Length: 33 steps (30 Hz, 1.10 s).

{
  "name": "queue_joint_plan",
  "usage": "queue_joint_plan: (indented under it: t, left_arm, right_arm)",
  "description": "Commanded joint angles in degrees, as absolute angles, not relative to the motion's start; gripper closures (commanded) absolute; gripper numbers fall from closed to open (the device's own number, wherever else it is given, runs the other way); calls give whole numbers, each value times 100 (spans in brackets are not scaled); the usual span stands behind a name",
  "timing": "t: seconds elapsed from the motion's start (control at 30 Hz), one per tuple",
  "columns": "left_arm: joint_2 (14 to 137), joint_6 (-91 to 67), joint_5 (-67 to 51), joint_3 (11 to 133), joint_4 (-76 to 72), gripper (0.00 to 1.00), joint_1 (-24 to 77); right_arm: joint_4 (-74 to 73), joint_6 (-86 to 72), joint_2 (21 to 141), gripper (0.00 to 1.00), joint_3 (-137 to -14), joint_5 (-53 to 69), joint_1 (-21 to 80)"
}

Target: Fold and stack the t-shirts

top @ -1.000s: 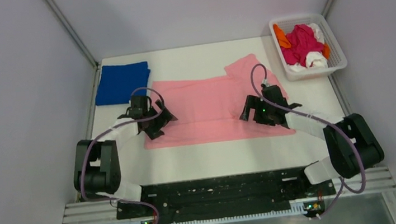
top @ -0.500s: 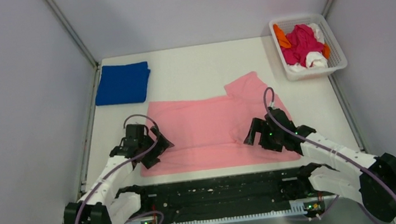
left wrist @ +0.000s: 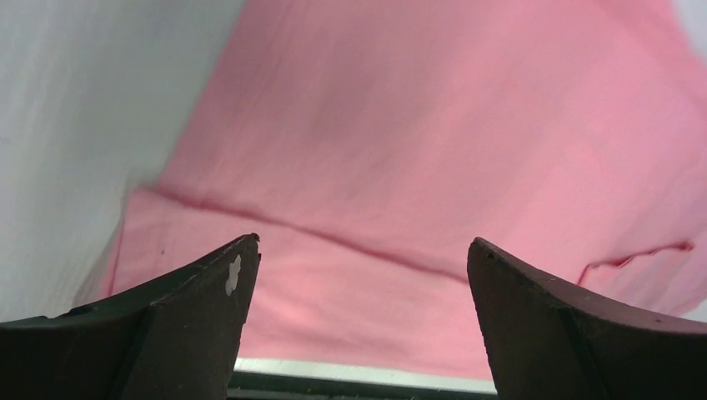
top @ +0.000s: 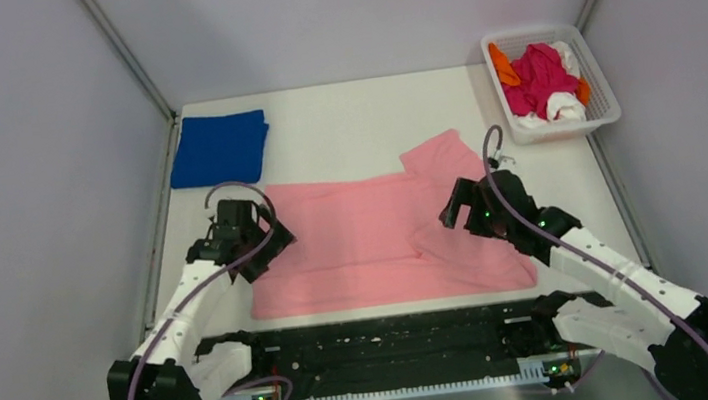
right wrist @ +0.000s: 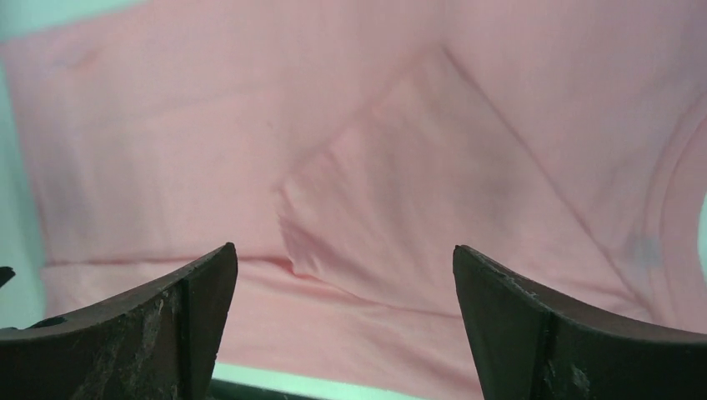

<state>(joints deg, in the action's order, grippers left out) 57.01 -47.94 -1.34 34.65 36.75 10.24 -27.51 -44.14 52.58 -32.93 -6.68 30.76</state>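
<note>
The light pink t-shirt (top: 365,244) lies spread flat across the near middle of the counter (top: 351,120). Its near hem runs along the counter's near edge, one sleeve pokes out toward the far right, and a rumpled flap of cloth is doubled over on its right part. You have the left fingers (top: 273,247) over the shirt's left edge and the right fingers (top: 455,217) over that doubled flap. In both wrist views each pair is spread wide with only pink cloth showing in the gap, gripping nothing, and you cannot tell whether the tips touch the fabric. Almost touching it, the royal blue t-shirt (top: 219,149) sits folded in a neat rectangle at the far left corner. At the far right corner the white lattice basket (top: 603,91) holds a crumpled magenta t-shirt (top: 537,78), an orange t-shirt (top: 504,70) and a white t-shirt (top: 566,107).
</note>
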Motion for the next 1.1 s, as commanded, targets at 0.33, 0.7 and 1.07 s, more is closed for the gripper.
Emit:
queue_joint_plan:
  t: [0.33,0.7,1.07]
  left_arm:
    - [9261,-4066,1292,7158,3369,14,550]
    - [11598,-3796,2049,9092,3737,33,495]
    - [12104,-3791,1700,9378,3699,46,457]
  right_arm:
    - [-1053,-3596,6882,1,-4722,-1084,2280]
    - [-992,-3384,7221,1,-4641,-920,2042]
    - [-983,-3334,7187,1,-4571,-815,2008]
